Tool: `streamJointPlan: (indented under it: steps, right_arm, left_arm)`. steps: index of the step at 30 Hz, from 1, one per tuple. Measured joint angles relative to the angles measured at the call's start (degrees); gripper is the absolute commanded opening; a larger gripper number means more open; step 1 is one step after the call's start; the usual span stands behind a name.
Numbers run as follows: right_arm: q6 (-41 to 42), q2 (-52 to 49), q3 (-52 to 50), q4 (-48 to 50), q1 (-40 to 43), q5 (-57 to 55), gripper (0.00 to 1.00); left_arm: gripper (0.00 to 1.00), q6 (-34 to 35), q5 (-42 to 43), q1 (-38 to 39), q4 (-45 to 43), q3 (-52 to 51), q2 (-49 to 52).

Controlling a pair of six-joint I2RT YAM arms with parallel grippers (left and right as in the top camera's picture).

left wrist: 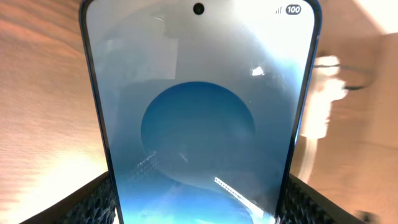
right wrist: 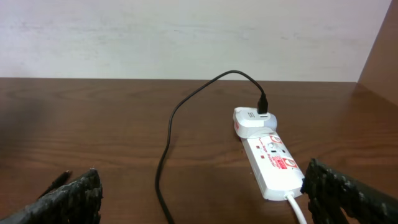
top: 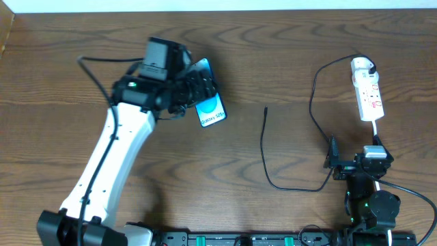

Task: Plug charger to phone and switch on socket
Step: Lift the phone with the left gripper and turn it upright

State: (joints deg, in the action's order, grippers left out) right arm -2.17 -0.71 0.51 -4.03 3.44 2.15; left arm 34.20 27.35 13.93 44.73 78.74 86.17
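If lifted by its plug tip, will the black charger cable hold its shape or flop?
Probably floppy: the charger cable lies in loose curves on the table, so it should sag and trail. It looks thin, likely light. Its far end is plugged into the white adapter on the power strip, so a hard pull might drag the strip.

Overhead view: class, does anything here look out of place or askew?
The phone sits askew, turned diagonally, gripped in the left tool. The plug tip of the charger lies loose on the table, apart from the phone, while its adapter sits in the socket. Nothing looks spilled or damaged.
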Motion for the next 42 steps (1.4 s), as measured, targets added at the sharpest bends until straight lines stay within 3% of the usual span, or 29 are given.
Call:
streamJointPlan:
  steps: [11,16,27,42]
  right_arm:
    - [0.00,0.00,0.00,0.02,0.00,-0.02,0.99]
    - [0.00,0.00,0.00,0.02,0.00,-0.02,0.99]
    - [0.00,0.00,0.00,0.00,0.00,-0.02,0.99]
    - [0.00,0.00,0.00,0.00,0.00,-0.02,0.99]
  left_arm:
    - [0.08,11.39,35.65,-12.96,0.00,-0.02,-0.26]
    - [0.07,17.46,46.40,-14.71,0.02,-0.02,-0.24]
    - [0.07,31.76,51.91,-14.91,0.00,-0.02,-0.24]
    - [0.07,36.26,52.26,-14.91,0.00,-0.02,-0.24]
